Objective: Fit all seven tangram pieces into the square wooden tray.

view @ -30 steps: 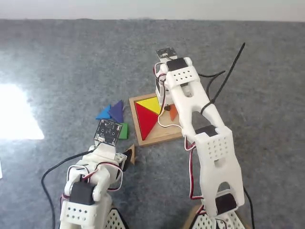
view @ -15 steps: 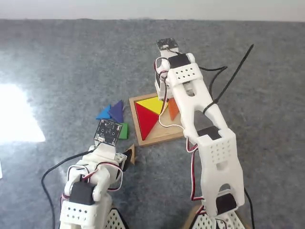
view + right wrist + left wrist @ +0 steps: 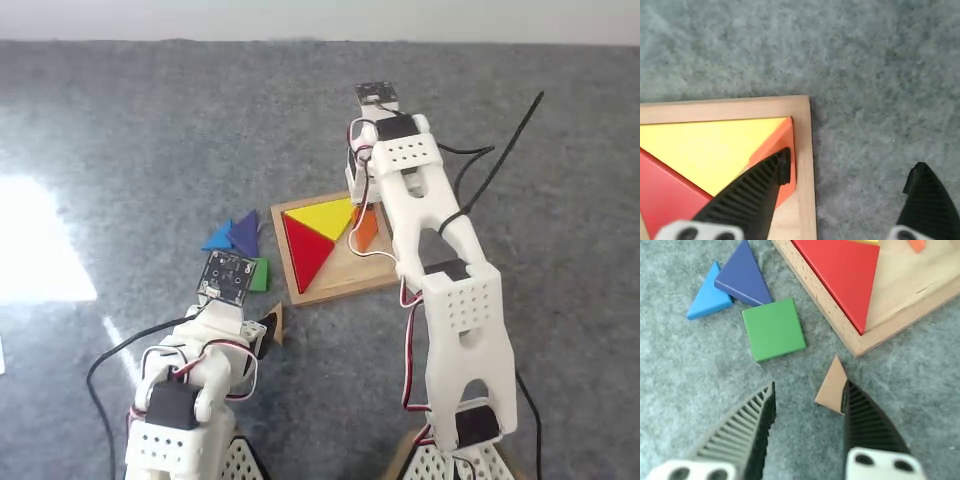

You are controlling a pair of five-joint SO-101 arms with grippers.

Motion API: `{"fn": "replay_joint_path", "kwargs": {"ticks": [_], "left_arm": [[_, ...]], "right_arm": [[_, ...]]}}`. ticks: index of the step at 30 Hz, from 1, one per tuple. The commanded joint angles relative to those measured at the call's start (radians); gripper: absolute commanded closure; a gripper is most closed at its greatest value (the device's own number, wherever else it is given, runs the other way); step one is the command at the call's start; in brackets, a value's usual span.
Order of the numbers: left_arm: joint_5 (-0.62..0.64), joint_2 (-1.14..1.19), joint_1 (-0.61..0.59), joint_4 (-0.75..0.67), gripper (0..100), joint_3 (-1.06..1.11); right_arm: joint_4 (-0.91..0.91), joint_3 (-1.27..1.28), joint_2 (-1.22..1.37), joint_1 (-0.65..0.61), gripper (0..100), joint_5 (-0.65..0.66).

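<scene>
**Grey bench, tray part-filled, both tools open**

Speckled grey bench point(image 3: 120, 130) all round, and stretched out over it is the big white right arm point(image 3: 445, 280), its wrist above the far corner of the tray point(image 3: 345, 272). The left arm point(image 3: 190, 385) sits folded close to its base, wrist over the loose pieces.

The square wooden tray lies flat between the two. Inside it, the red triangle point(image 3: 303, 250) runs along the side nearest the loose pieces. The yellow triangle point(image 3: 322, 217) is edge to edge with it along the far side. An orange piece point(image 3: 782, 137) is tucked into the corner, against the rim and touching the yellow. The rest of the tray floor is bare wood.

Right tool point(image 3: 852, 167): spread wide, nothing in it, one finger over the orange piece, the other out over the bench beyond the rim.

Outside the tray, the dark blue triangle point(image 3: 743, 277) and light blue triangle point(image 3: 707, 294) touch each other, with the green square point(image 3: 773, 329) just beside them. The small tan triangle point(image 3: 832, 387) lies near the tray's corner.

Left tool point(image 3: 809, 390): open, gripping nothing, low over the bench, with the tan triangle just inside one finger. Touching or not, can't tell.
</scene>
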Motion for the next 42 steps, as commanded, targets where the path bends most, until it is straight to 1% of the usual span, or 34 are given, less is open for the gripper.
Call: {"fn": "replay_joint_path", "kwargs": {"ticks": [1,15,29,33,42], "left_arm": [[-0.014,-0.021,0.005,0.005,79,-0.005],[-0.014,-0.021,0.005,0.005,79,-0.005],[-0.014,-0.021,0.005,0.005,79,-0.005],[-0.014,-0.021,0.005,0.005,79,-0.005],[-0.014,-0.021,0.005,0.005,79,-0.005]], "right_arm": [[-0.013,-0.038,-0.025,-0.005,63.0,-0.008],[-0.018,-0.051,-0.084,-0.044,63.0,-0.034],[0.002,-0.071,-0.122,-0.008,63.0,-0.028],[-0.028,-0.077,-0.142,-0.041,63.0,-0.026],[-0.071,-0.075,-0.044,-0.053,63.0,-0.026]]}}
